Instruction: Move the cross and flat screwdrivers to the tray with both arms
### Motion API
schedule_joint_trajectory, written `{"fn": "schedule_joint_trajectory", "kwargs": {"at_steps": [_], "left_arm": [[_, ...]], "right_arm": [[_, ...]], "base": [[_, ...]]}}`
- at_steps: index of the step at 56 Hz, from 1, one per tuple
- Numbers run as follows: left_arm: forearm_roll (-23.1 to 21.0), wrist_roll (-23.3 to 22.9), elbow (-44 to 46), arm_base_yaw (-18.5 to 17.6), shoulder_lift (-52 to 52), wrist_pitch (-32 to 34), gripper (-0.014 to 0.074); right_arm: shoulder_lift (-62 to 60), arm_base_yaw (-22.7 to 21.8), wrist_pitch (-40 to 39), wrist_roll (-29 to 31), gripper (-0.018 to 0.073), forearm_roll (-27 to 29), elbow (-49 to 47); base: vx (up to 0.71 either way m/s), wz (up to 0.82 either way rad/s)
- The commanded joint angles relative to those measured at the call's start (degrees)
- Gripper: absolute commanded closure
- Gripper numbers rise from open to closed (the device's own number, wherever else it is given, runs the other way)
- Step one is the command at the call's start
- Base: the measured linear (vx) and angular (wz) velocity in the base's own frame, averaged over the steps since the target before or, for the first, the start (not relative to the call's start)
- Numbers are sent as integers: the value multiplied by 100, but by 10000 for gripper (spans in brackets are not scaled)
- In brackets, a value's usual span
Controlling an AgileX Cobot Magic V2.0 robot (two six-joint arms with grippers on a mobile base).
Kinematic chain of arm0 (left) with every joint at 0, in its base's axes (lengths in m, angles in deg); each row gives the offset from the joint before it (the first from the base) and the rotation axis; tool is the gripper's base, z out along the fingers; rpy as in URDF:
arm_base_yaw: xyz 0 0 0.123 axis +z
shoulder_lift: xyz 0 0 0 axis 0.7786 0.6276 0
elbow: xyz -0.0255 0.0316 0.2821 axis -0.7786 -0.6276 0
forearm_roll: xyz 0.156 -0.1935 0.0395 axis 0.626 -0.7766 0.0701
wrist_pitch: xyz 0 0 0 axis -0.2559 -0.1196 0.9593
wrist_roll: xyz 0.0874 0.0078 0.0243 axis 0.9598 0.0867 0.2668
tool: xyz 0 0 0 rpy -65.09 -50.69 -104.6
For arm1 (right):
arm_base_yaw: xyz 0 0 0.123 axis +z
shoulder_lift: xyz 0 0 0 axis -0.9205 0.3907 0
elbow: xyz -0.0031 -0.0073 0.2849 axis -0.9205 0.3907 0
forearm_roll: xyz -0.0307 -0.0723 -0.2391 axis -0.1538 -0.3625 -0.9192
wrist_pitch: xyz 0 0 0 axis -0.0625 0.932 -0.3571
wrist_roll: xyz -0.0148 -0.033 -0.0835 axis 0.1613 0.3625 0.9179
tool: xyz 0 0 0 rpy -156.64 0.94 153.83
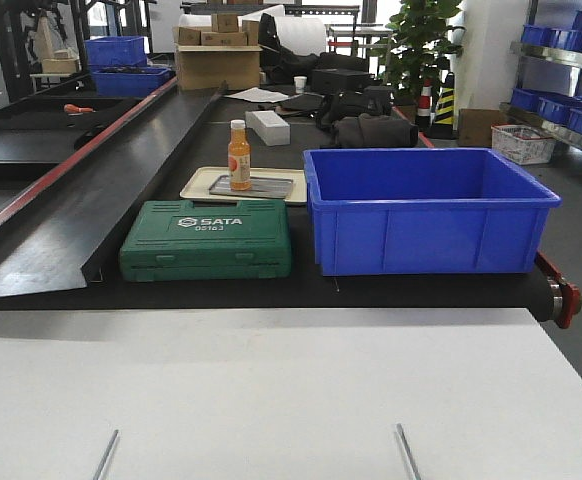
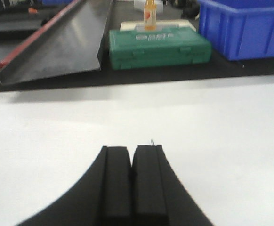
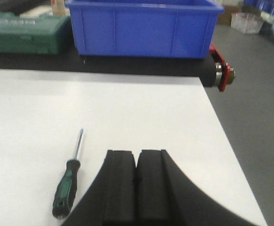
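Observation:
One black-and-green screwdriver (image 3: pixel 68 181) lies flat on the white table, tip pointing away, just left of my right gripper (image 3: pixel 137 151), which is shut and holds nothing. In the front view only two thin steel shafts show at the bottom edge, one at the left (image 1: pixel 106 455) and one at the right (image 1: pixel 408 452). My left gripper (image 2: pixel 131 148) is shut above the table. A tiny shaft tip (image 2: pixel 152 141) peeks out past its right finger, and the rest of that screwdriver is hidden. The tray is behind the green case. Neither arm appears in the front view.
Beyond the white table (image 1: pixel 271 380) runs a black belt with a green SATA case (image 1: pixel 207 240), a deep blue bin (image 1: pixel 426 210) and a beige tray (image 1: pixel 199 183) holding an orange bottle (image 1: pixel 238 156). A black sloped ramp (image 1: pixel 81 210) rises on the left. The table's right edge (image 3: pixel 221 136) drops to the floor.

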Motion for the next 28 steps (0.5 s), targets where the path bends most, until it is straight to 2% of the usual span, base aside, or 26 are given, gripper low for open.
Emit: {"fn": "schedule_joint_trajectory", "kwargs": {"at_steps": [1, 7, 15, 20, 28], "left_arm": [[-15, 0, 184, 3, 431, 384, 549], [-15, 0, 184, 3, 785, 381, 482], [-15, 0, 184, 3, 1202, 396, 339], [-21, 0, 184, 3, 1456, 381, 259], [-21, -230, 209, 3, 1795, 375, 199]], "right_arm": [[362, -6, -307, -22, 428, -64, -205], [623, -6, -282, -22, 300, -58, -205], [906, -6, -278, -4, 148, -55, -178], [1059, -6, -347, -38, 111, -9, -101], [1249, -6, -231, -57, 107, 278, -48]], "base": [[0, 0], [0, 0], [0, 0], [0, 0], [0, 0]]}}
